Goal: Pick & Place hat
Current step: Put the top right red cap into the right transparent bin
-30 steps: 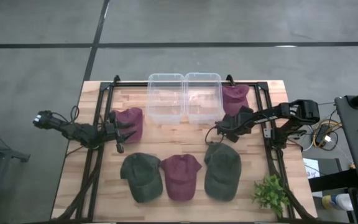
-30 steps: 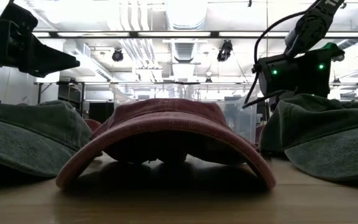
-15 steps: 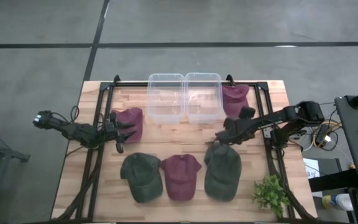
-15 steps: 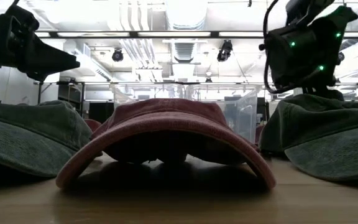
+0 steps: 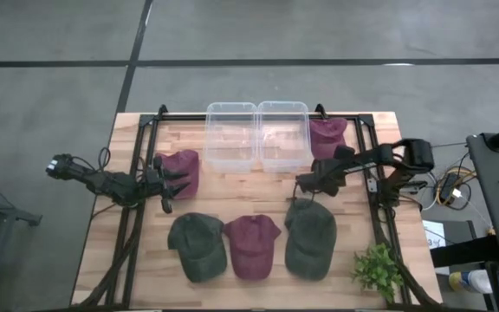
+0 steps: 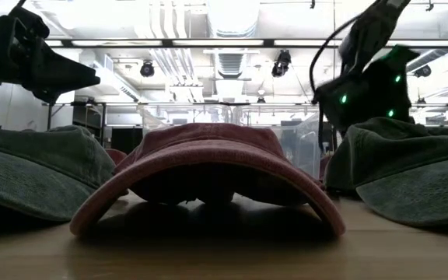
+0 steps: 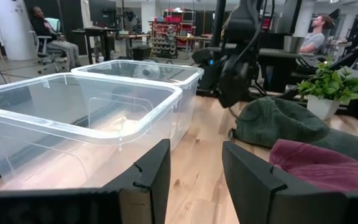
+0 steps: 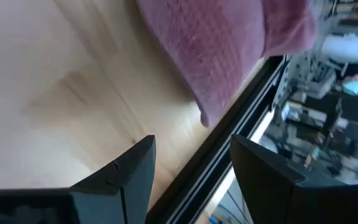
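Green hat (image 5: 310, 238) lies near the open right pincer (image 5: 305, 185).

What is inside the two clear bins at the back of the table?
Both clear bins look empty; the wooden table shows through their bottoms from above. The left wrist view shows only glare inside. Five caps lie outside them.

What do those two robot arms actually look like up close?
Both arms are thin, dark and jointed, with black cables looping alongside. The left gripper and right gripper each end in two dark, blocky fingers. Small green lights glow on the right arm's wrist.
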